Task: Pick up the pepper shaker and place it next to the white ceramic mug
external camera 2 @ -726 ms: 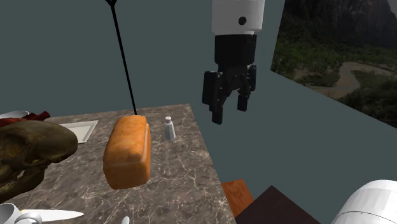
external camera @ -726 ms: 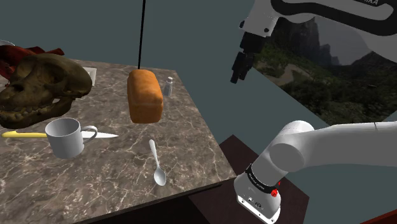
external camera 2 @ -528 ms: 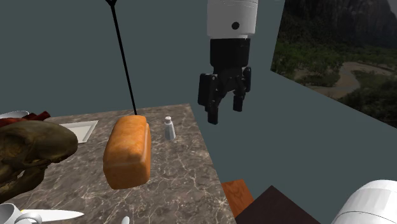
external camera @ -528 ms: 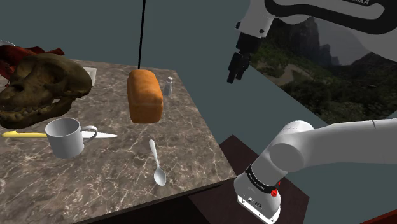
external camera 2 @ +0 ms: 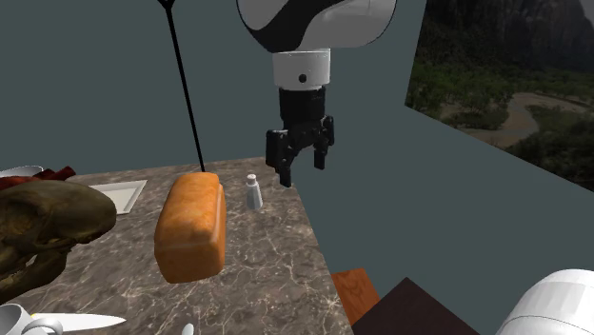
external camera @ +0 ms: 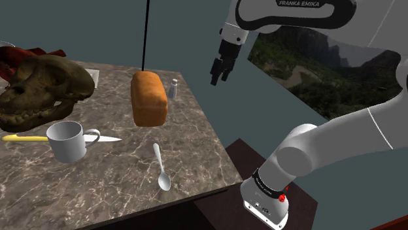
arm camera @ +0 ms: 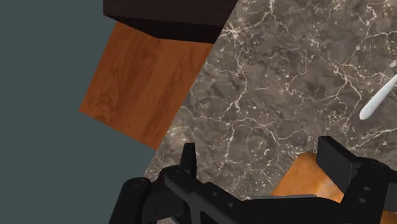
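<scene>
The pepper shaker (external camera: 174, 88) (external camera 2: 253, 192) is a small pale bottle with a lighter cap. It stands upright near the marble table's far corner, just beside the bread loaf (external camera: 148, 98). The white mug (external camera: 67, 140) stands on the table toward the shoulder view's left; its rim (external camera 2: 24, 324) peeks in at the second exterior view's lower left. My black gripper (external camera: 220, 77) (external camera 2: 301, 173) (arm camera: 261, 159) hangs open and empty in the air, above the table's edge. It is a little to the shaker's right in both exterior views and apart from it.
A dark skull (external camera: 42, 88) fills the table's left side. A yellow-handled knife (external camera: 59, 138) lies behind the mug and a spoon (external camera: 161, 166) (arm camera: 378, 102) near the front edge. A thin black rod (external camera: 145, 32) rises behind the loaf. A white plate (external camera 2: 119, 195) lies far back.
The gripper has swung from out beyond the table toward the shoulder view's left and come lower, ending close to the shaker's corner. Its fingers stay open. Nothing on the table moved.
</scene>
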Motion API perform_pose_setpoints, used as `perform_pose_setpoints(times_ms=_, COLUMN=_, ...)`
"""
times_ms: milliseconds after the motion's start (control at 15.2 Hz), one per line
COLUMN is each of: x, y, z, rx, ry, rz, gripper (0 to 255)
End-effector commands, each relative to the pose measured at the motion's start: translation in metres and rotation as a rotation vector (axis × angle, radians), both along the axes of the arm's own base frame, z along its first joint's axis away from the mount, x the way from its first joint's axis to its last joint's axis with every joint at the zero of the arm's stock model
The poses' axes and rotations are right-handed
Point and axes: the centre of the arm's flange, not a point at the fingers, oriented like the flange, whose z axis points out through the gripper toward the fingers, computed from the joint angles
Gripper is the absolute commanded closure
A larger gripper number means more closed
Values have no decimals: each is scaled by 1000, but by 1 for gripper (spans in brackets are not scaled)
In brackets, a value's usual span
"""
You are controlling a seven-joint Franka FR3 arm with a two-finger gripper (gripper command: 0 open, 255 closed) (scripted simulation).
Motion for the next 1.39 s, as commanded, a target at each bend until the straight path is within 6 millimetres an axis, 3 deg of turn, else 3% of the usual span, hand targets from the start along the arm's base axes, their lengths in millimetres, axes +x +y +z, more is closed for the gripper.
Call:
perform_pose_setpoints(times_ms=0, x=20, y=3, z=-14, rx=-10, ry=-11, rz=4, gripper=0)
perform_pose_setpoints(times_ms=1320, x=243, y=11, z=-127, rx=-107, ry=-105, rz=41, gripper=0)
